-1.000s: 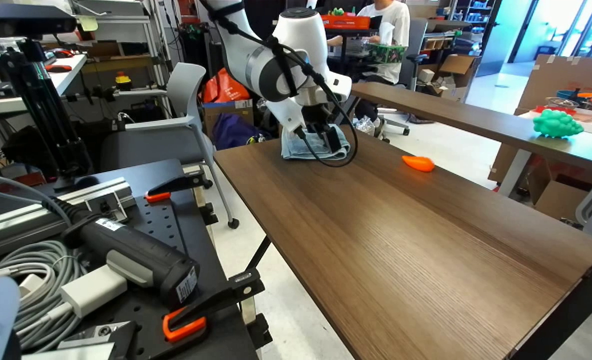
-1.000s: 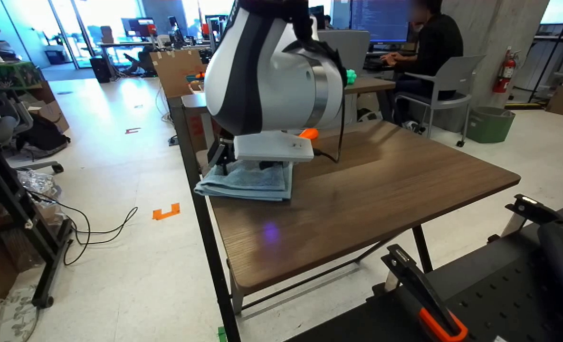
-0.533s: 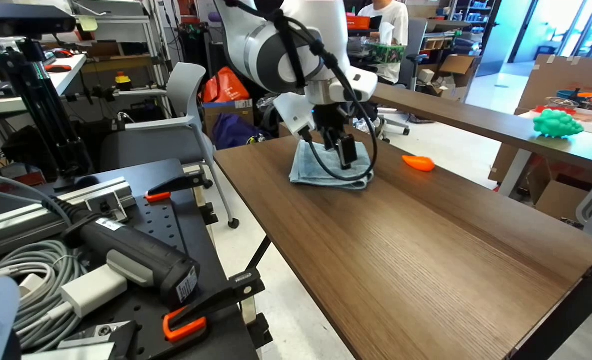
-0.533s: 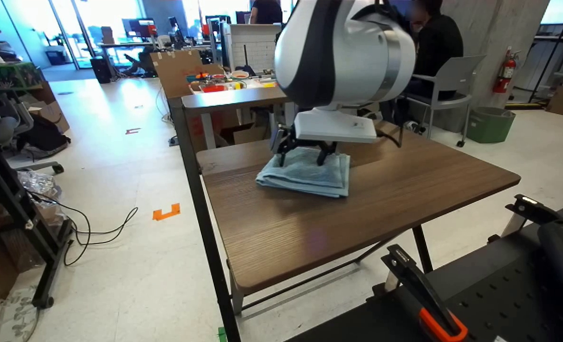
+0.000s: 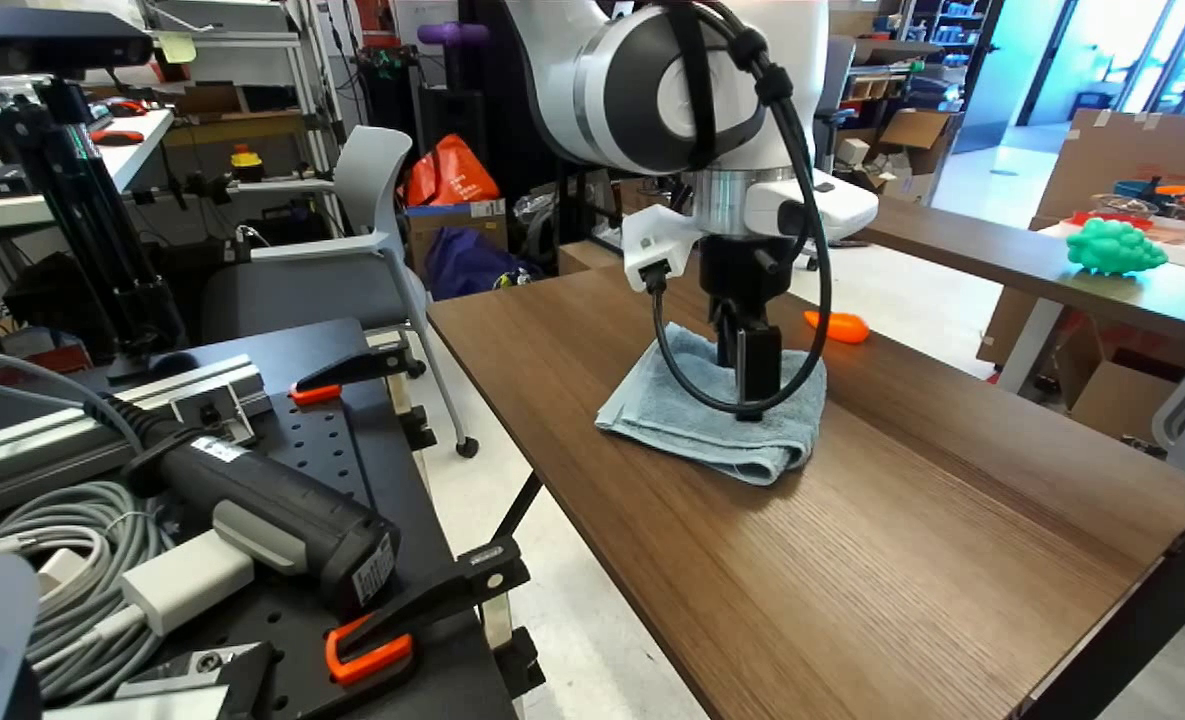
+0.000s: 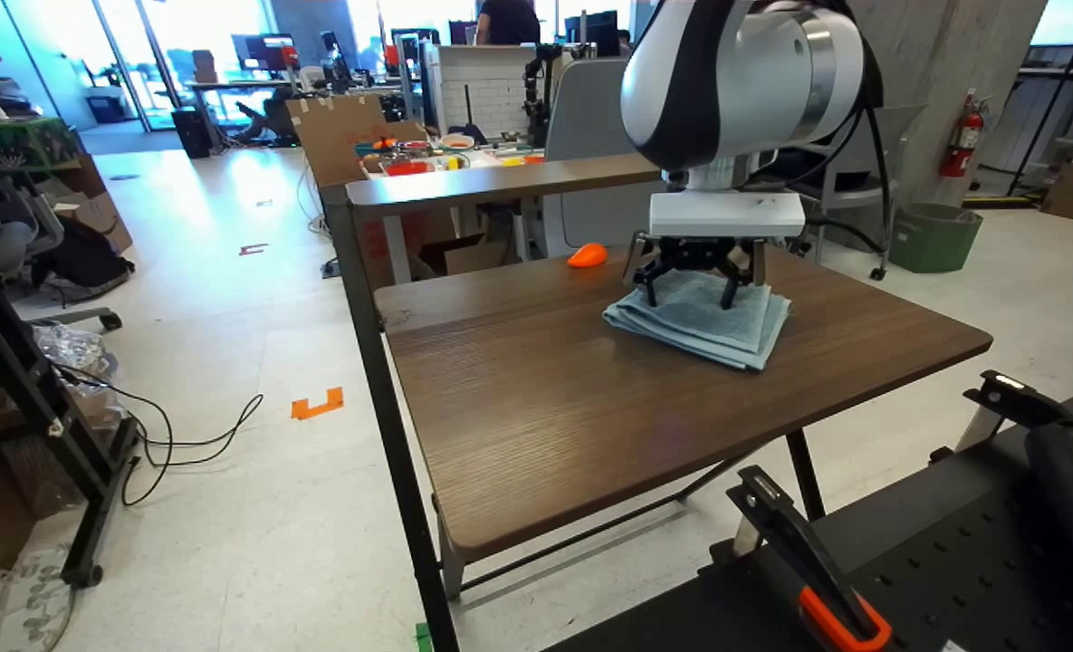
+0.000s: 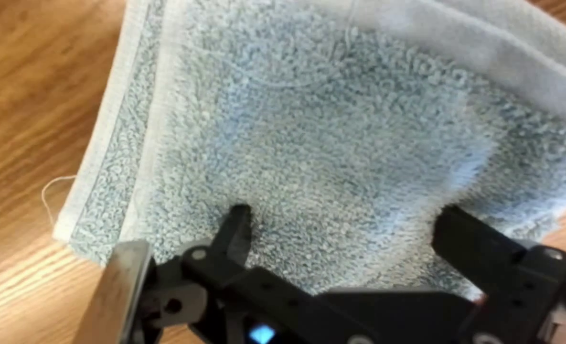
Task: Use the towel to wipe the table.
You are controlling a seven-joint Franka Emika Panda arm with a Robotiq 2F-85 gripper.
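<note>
The folded light blue towel (image 5: 697, 435) lies on the brown wooden table (image 5: 902, 560). It also shows in an exterior view (image 6: 726, 340) and in the wrist view (image 7: 321, 134). My gripper (image 6: 689, 304) points down over the towel, with both black fingertips touching its top. In the wrist view the fingers of my gripper (image 7: 344, 212) stand wide apart with towel surface between them. The towel is not pinched between them; it lies flat with slight wrinkles near the fingertip on the right. The underside of the towel is hidden.
An orange rounded object (image 5: 847, 327) lies on the table near its edge, behind the gripper. A raised shelf (image 5: 1012, 255) with a green bumpy toy (image 5: 1115, 246) runs along that side. A black cart (image 5: 352, 480) with clamps stands beside the table. A black cable loops beside the gripper.
My gripper and the towel have moved together across the table, toward the camera and right in an exterior view. The towel has turned slightly. The fingers stay apart.
</note>
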